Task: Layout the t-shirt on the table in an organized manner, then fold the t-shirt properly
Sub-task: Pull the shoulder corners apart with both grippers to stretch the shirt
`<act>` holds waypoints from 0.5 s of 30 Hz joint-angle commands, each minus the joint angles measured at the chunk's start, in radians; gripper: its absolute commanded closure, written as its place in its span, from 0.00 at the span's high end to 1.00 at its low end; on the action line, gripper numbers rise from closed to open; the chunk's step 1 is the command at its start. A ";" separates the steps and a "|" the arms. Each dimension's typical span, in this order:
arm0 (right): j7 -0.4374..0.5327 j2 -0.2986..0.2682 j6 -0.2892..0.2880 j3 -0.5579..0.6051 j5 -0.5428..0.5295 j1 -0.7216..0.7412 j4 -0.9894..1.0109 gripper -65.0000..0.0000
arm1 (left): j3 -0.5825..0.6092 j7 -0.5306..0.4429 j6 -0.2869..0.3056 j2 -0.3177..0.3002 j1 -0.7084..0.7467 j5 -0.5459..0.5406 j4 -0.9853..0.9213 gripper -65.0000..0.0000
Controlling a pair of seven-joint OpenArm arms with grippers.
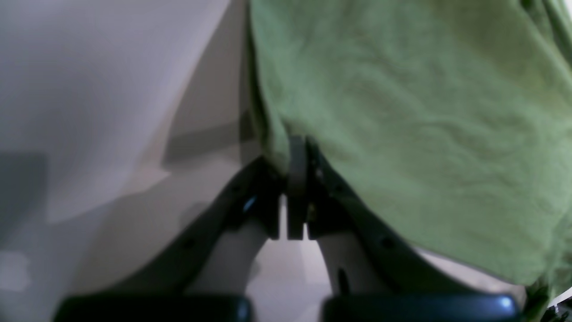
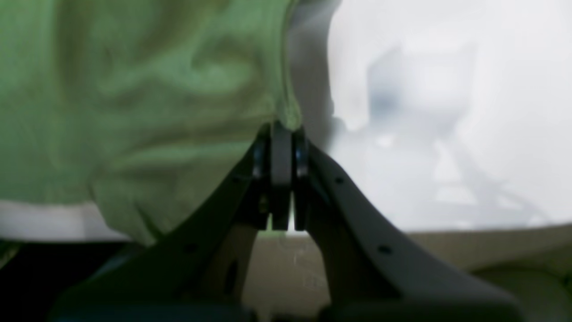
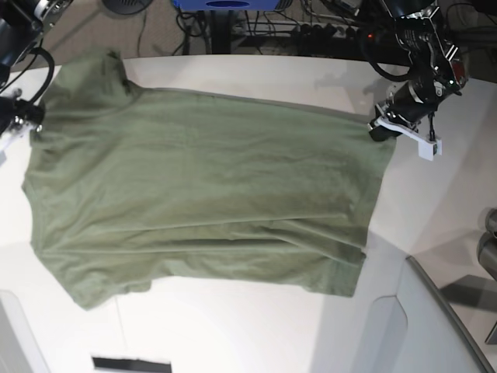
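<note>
The olive-green t-shirt (image 3: pixel 202 194) is spread wide across the white table (image 3: pixel 435 202), stretched between my two grippers along its far edge. At the right of the base view, my left gripper (image 3: pixel 379 128) is shut on one corner of the fabric. The left wrist view shows its jaws (image 1: pixel 297 147) pinched on the t-shirt's (image 1: pixel 402 112) edge. My right gripper (image 3: pixel 35 118), at the far left of the base view, is shut on the opposite edge. In the right wrist view its jaws (image 2: pixel 282 129) clamp the t-shirt's (image 2: pixel 134 89) edge. The near hem lies wrinkled on the table.
A grey angled panel (image 3: pixel 435 326) stands at the table's near right corner. A black strip (image 3: pixel 132 364) marks the near edge. Cables and a blue base (image 3: pixel 225 6) sit beyond the curved far edge.
</note>
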State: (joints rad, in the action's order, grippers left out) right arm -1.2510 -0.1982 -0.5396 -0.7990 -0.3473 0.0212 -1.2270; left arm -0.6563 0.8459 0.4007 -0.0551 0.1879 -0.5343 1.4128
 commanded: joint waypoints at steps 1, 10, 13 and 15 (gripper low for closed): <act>-0.012 -0.022 -0.003 -0.007 0.000 0.006 -0.029 0.00 | -0.003 -0.010 0.008 -0.010 0.012 -0.014 0.033 0.00; -0.112 0.041 0.003 0.000 0.000 -0.048 -0.228 0.00 | -0.003 -0.009 0.008 -0.007 0.101 -0.014 0.145 0.00; -0.118 0.042 0.005 -0.003 0.000 -0.051 -0.230 0.00 | -0.003 -0.009 0.008 -0.007 0.126 -0.014 0.167 0.00; -0.120 0.042 0.005 -0.004 0.000 -0.056 -0.234 0.00 | -0.003 -0.009 0.008 -0.005 0.132 -0.016 0.176 0.00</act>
State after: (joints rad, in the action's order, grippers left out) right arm -1.3705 -0.1383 -0.5350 -0.7975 -0.3439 -0.0402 -1.4403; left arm -0.6548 0.8543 0.4042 -0.0505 0.3218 -0.5354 1.5669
